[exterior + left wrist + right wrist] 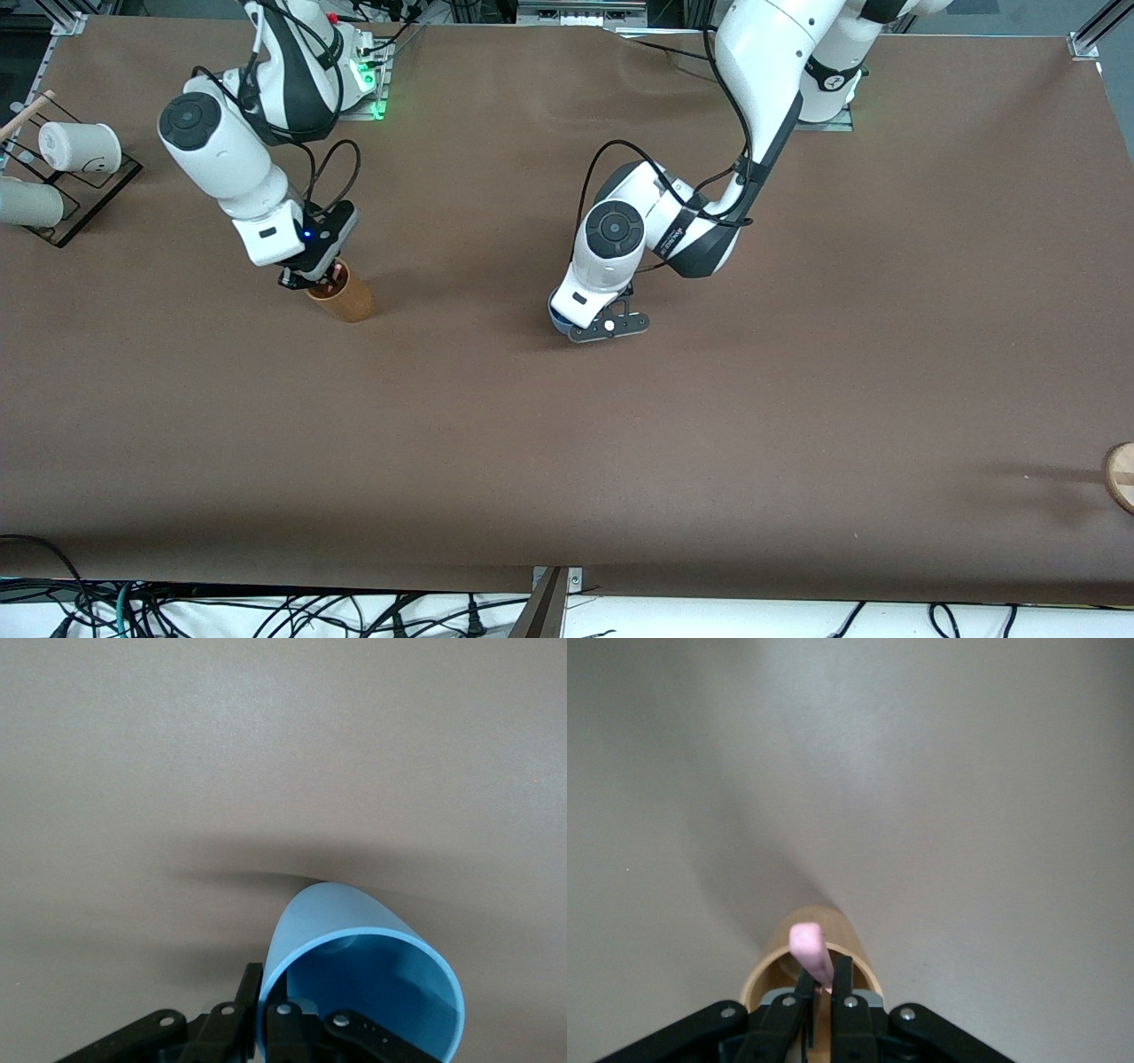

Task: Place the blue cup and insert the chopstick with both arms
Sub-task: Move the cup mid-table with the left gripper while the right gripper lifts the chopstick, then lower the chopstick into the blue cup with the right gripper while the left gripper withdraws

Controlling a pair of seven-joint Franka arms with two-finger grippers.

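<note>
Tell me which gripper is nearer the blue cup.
Left. The left gripper is shut on the blue cup's rim; the right gripper is at the orange cup, holding the chopstick.

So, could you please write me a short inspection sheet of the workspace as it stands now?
Surface: brown table, bare in the middle.
Job's things: blue cup gripped by its rim; chopstick in the orange-brown cup.
Clutter: white cups on a rack at the right arm's end; a wooden disc at the left arm's end.
Grippers: left gripper shut on the blue cup; right gripper shut on the chopstick.
Cables: black cables on the arms; loose ones below the table's near edge.
Surroundings: metal frame parts and floor beyond the table's edges.
</note>
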